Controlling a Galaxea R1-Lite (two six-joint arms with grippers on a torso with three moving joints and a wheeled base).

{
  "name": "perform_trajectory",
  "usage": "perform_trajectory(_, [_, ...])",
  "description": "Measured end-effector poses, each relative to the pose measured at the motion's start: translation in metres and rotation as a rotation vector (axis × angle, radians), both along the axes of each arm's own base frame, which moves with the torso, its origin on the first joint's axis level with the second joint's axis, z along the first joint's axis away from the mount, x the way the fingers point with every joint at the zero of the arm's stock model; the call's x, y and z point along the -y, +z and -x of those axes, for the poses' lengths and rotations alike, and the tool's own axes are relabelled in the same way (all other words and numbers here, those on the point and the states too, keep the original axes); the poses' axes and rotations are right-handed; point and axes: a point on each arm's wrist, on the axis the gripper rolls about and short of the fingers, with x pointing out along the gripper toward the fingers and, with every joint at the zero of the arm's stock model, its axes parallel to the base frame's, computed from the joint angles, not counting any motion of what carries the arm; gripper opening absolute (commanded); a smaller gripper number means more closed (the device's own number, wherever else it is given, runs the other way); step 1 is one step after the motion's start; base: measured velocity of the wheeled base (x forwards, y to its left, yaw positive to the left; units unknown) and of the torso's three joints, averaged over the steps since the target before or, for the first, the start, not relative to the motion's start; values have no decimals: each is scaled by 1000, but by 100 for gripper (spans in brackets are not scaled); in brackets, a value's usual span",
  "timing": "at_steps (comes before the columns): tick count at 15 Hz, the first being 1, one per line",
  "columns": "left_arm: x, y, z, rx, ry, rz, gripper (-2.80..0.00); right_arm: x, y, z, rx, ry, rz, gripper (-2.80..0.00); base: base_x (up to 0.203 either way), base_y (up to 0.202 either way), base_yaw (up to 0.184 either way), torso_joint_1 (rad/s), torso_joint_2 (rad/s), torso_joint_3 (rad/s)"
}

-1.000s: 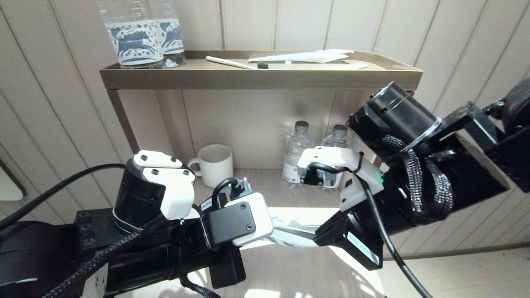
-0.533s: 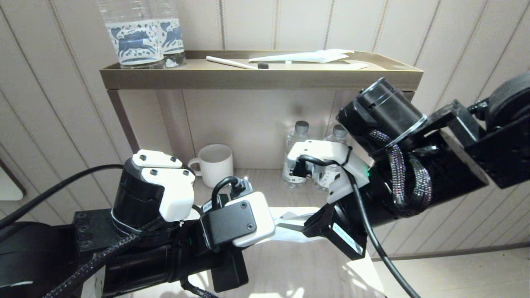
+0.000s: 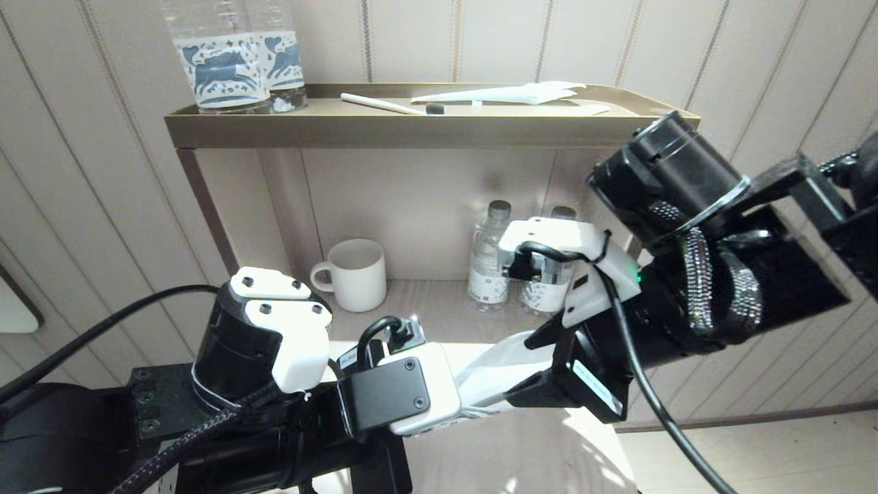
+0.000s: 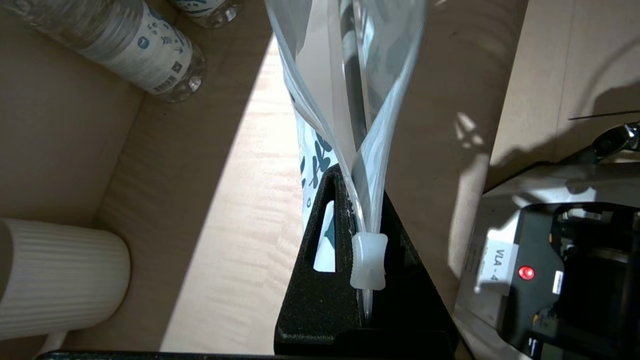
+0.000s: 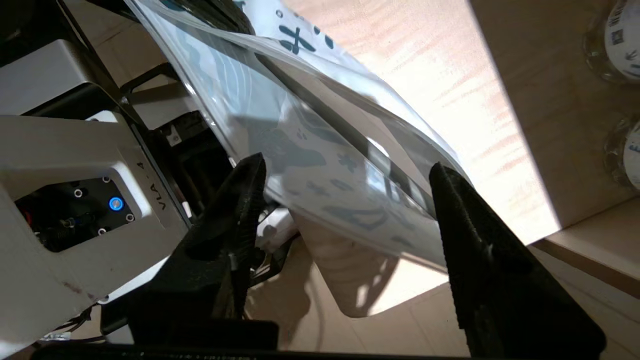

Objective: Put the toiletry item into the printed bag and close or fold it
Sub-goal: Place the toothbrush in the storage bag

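The printed bag (image 3: 495, 367), white with dark blue motifs, hangs between my two arms above the pale table. My left gripper (image 4: 361, 210) is shut on its zip end, just beyond the white slider (image 4: 368, 260). My right gripper (image 5: 346, 162) is open, one finger on each side of the printed bag (image 5: 320, 165) without pinching it. A long dark strip (image 5: 345, 132) shows through the plastic. It is not the pale-handled toothbrush, which is on the top shelf. In the head view the left fingers are hidden behind the wrist camera.
A cream-handled, black-headed toothbrush (image 3: 391, 104) and a plain white wrapper (image 3: 511, 94) lie on the brass top shelf (image 3: 432, 132), beside two large bottles (image 3: 230, 58). On the lower shelf stand a ribbed white mug (image 3: 357, 273) and two small water bottles (image 3: 488, 257).
My right arm swung left, then back right and upward. The bag's far end now slants higher. My left wrist sank slightly, still gripping the zip end.
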Motion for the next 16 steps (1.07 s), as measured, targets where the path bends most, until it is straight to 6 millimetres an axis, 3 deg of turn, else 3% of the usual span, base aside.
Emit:
perform_trajectory(4, [3, 0, -1, -79, 35, 49, -280, 22, 25, 25, 62, 15, -75, 0, 0, 0, 0, 0, 0, 0])
perform_trajectory(8, [13, 11, -6, -281, 34, 198, -280, 46, 46, 49, 33, 129, -247, 0, 0, 0, 0, 0, 0, 0])
perform_trajectory(11, [19, 16, -9, -406, 18, 267, -280, 50, 43, 41, 31, 174, -340, 0, 0, 0, 0, 0, 0, 0])
perform_trajectory(16, [27, 11, -14, -434, 29, 268, -280, 42, 35, 19, 126, 154, -399, 0, 0, 0, 0, 0, 0, 0])
